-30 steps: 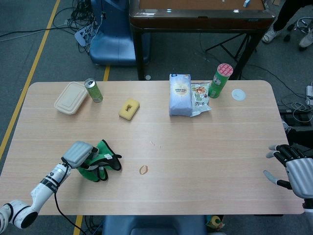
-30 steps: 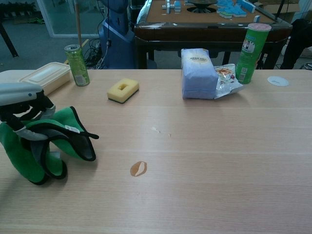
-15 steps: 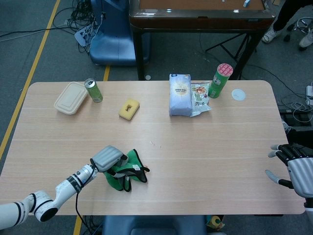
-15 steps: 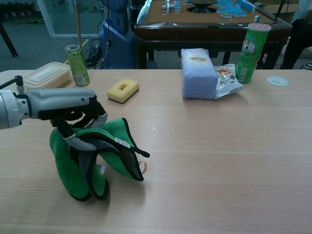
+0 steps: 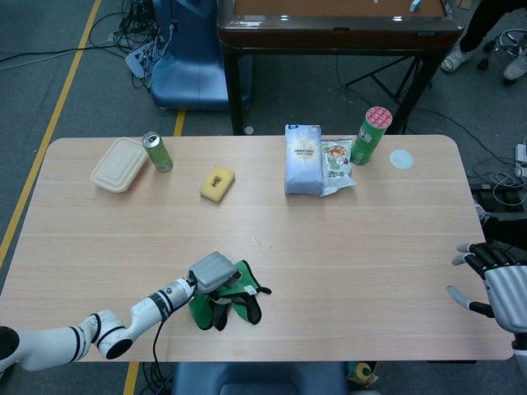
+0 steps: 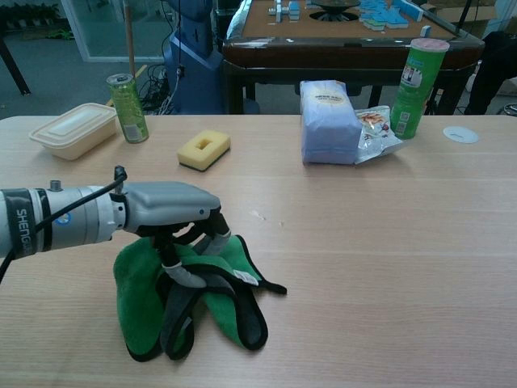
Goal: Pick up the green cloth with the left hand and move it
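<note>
The head view looks steeply down from above the near edge of the tabletop (image 5: 387, 247), facing away from the robot, far enough back to take in the whole surface and the floor beyond it. The chest view sits much lower and closer, but still well above the tabletop (image 6: 388, 267), looking down at a slant across it toward the far edge. Both share the yellow sponge (image 5: 217, 183) (image 6: 203, 149); the green can (image 5: 157, 152) (image 6: 128, 107) left of the sponge and the white bag (image 5: 303, 159) (image 6: 328, 121) right of it also appear in both.
</note>
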